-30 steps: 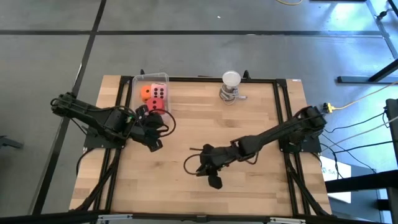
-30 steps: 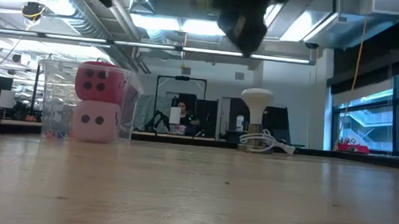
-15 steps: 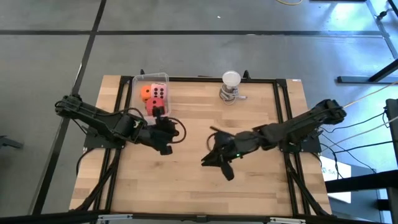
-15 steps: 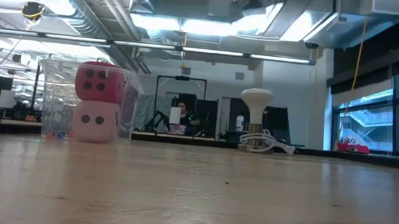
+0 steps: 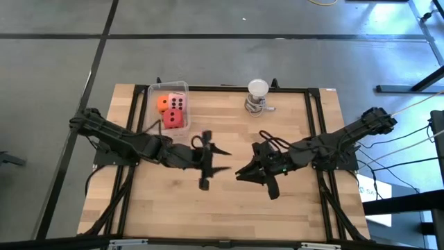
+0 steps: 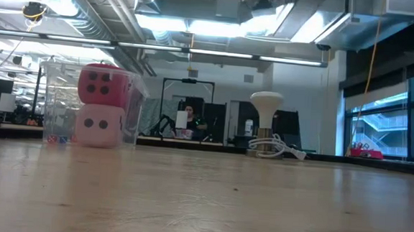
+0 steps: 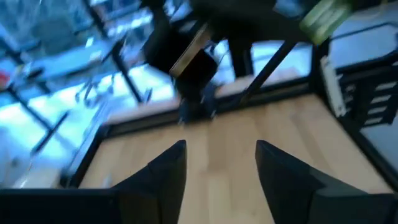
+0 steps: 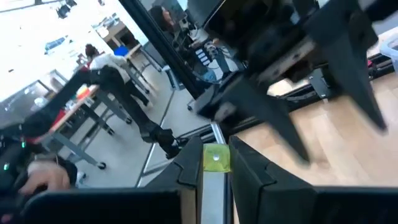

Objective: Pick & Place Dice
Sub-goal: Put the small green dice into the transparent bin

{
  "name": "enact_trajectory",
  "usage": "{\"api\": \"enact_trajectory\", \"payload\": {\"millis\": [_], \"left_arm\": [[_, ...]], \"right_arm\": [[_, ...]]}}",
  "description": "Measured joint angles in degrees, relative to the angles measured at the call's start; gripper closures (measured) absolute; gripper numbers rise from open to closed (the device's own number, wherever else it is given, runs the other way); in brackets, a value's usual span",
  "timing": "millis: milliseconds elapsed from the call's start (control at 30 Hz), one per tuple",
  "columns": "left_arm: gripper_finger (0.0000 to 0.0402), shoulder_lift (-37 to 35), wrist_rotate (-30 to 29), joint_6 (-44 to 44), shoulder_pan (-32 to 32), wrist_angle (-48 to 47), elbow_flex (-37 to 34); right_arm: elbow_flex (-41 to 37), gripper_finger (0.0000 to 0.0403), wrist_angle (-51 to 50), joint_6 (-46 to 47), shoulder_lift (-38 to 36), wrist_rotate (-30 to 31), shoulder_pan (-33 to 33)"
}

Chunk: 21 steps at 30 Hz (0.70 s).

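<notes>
The high cam looks straight down on the whole table (image 5: 277, 215), the low one sits at tabletop level facing the room, both catching the clear bin (image 5: 168, 89) and white lamp (image 6: 266, 102), while each wrist cam peers past its own fingers.

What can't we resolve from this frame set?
- Dice count: the clear container shows orange die and red die from above; the low view adds a pink die beneath. Smaller dice are visible too.
- Left gripper: motion-blurred in the high view.
- Both grippers: above the low view's frame.
- Right gripper: empty or not, too small.
</notes>
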Motion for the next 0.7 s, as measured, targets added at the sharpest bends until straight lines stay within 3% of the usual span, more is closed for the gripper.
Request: {"api": "enact_trajectory", "payload": {"millis": [167,367,700], "left_arm": [[0.0174,3.5,1.8,5.5,-0.1,9.5,0.0],[0.0133,3.6,0.8,7.9,-1.0,10.5,0.0],[0.0124,3.1,-0.5,17.8,-5.1,17.8,0.0]], "right_arm": [[0.0,0.0353,0.4,2.9,0.3,2.0,0.0],[0.0,0.0353,0.3,3.1,0.4,4.8,0.1],[0.0,0.0353,-0.1,3.2,0.4,6.0,-0.2]]}}
